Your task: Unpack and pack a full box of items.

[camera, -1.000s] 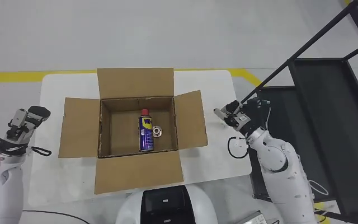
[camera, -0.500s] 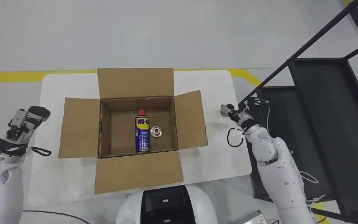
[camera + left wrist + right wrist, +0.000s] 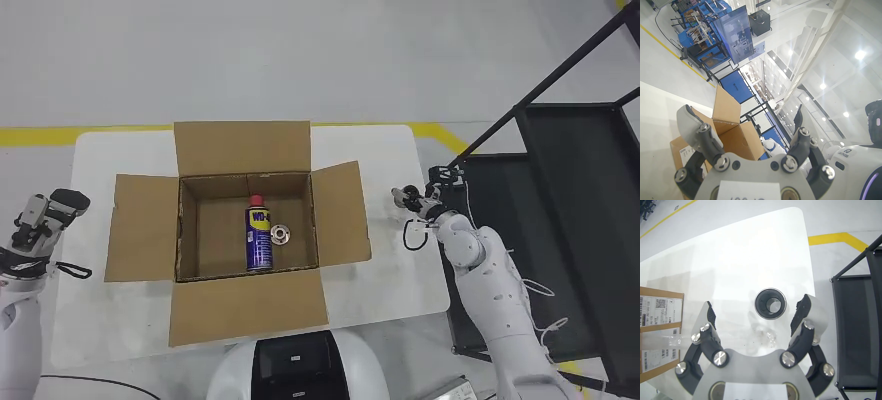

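- The black round part [image 3: 770, 306] stands upright on the table [image 3: 745, 256] near its right edge, well apart from the box [image 3: 245, 150].
- The right gripper [image 3: 756, 303] hangs above it, fingers wide, not touching it.
- To grab it well, the gripper should likely go straight down, keep the part in the middle and close softly, so it does not tip.
- The left gripper [image 3: 742, 111] rests by the left edge, pointing up, with its fingers wide too.
- A spray can [image 3: 261, 238] and a small metal ring [image 3: 281, 235] lie in the box.
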